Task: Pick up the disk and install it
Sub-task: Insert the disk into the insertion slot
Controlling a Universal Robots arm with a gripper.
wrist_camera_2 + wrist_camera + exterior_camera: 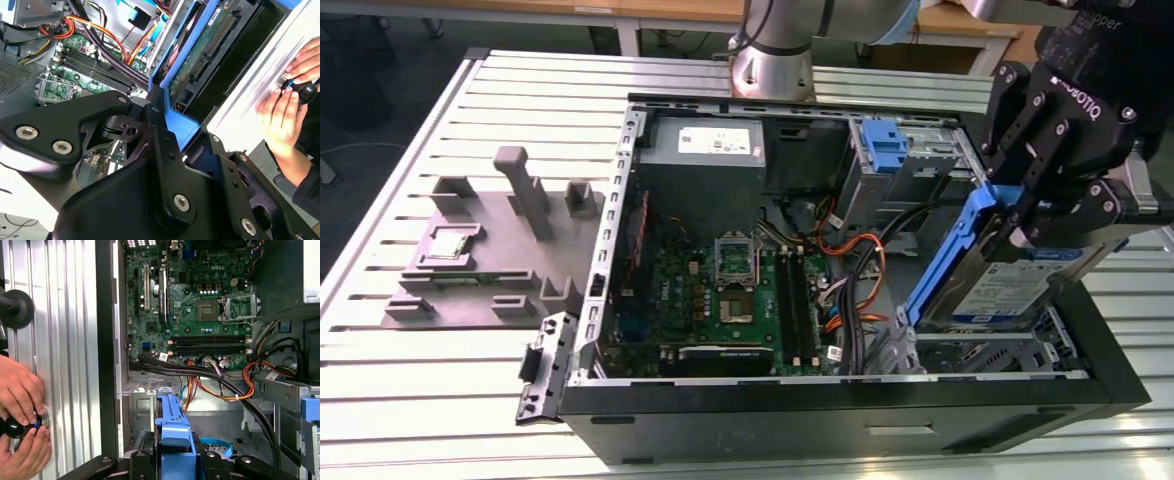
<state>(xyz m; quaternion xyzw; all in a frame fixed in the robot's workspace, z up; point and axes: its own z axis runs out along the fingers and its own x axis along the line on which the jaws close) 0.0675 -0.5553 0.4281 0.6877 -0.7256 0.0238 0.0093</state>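
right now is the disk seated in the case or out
Out: the gripper holds the disk tilted over the open case, not lying flat in any bay.

One open computer case [854,420], one disk [1014,292], one tool [1047,215], two hands [19,390], one grey fixture [480,250], one bench [440,375].

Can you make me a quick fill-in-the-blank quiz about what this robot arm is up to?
The gripper is ____ on the disk.
The disk's side rails are ____.
The disk is at the computer case's side on the exterior view's ____.
A person's hand holds a ____ knob.
Missing words: shut, blue, right, black.
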